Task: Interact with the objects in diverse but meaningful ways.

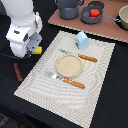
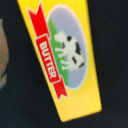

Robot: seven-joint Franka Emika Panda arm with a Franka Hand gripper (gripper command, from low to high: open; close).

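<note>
The white arm (image 1: 22, 30) hung low over the black tabletop (image 1: 107, 107) at the exterior view's left, just off the edge of the striped placemat (image 1: 95, 75). Its gripper (image 1: 31, 49) sat directly above the yellow butter box (image 2: 62, 60); in the exterior view only a yellow corner of that box (image 1: 37, 50) showed beneath the arm. Whether the claw was apart or together could not be told, since the arm's body hid the fingers and the wrist view showed none of them. The wrist view was filled by the box's face, with a red banner reading BUTTER and a cow on a blue and green oval, lying flat on the dark surface.

Near the arm, toward the front, the brown sausage (image 1: 18, 72) lay on the black top, apart from the mat. On the mat a round tan plate (image 1: 68, 64) sat at the middle, with a wooden-handled fork (image 1: 67, 80) in front of it and a wooden-handled knife (image 1: 82, 56) behind it. Farther back, at the mat's far edge, stood the pale blue carton (image 1: 82, 40).

Beyond the mat lay a brown board (image 1: 112, 31) carrying a grey pot (image 1: 68, 7) and a grey pan (image 1: 93, 15) holding the red tomato (image 1: 94, 12). Another pan (image 1: 123, 19) sat at the exterior view's right edge.
</note>
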